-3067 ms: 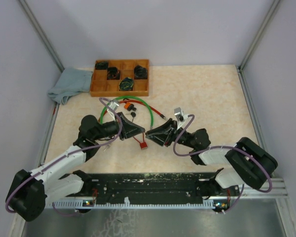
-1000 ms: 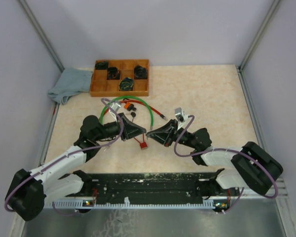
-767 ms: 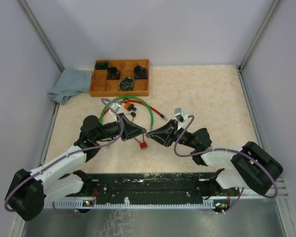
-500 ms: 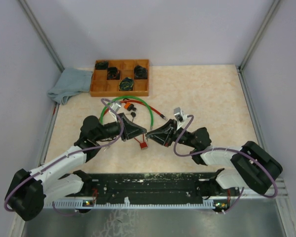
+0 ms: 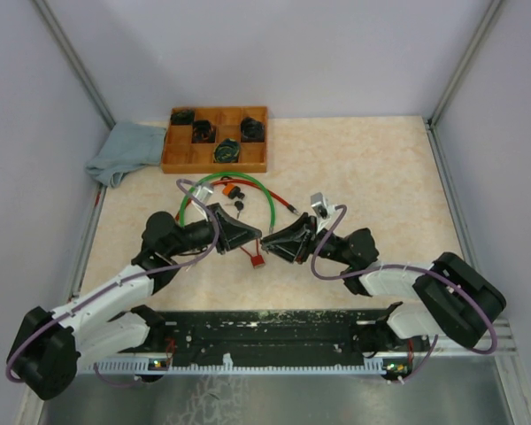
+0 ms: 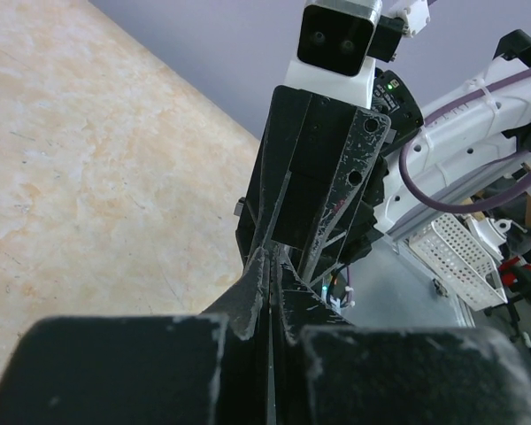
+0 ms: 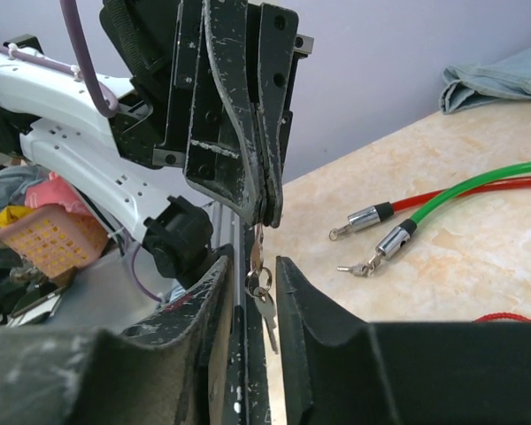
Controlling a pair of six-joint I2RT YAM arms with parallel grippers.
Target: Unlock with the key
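Observation:
My left gripper (image 5: 257, 236) is shut on a small metal key (image 7: 257, 244), its tips meeting my right gripper (image 5: 268, 241) above the table's middle. In the right wrist view the left gripper (image 7: 266, 209) pinches the key's top. A ring with a second key (image 7: 266, 312) hangs below it. The right gripper (image 7: 252, 264) stands open, its fingers either side of the hanging keys and apart from them. In the left wrist view the left gripper (image 6: 270, 257) shows only shut jaws, with the right gripper (image 6: 323, 177) right in front. A small red lock (image 5: 257, 260) lies on the table under the tips.
A green cable loop (image 5: 271, 200) and a red cable (image 5: 283, 206) with metal ends (image 7: 372, 215) lie behind the grippers. A wooden compartment tray (image 5: 173, 159) and a grey-blue cloth (image 5: 124, 150) sit at the back left. A black rail (image 5: 274, 332) runs along the near edge.
The right gripper's jaws are still a little apart, so only the left gripper pinches the key. Both arms have hardly shifted.

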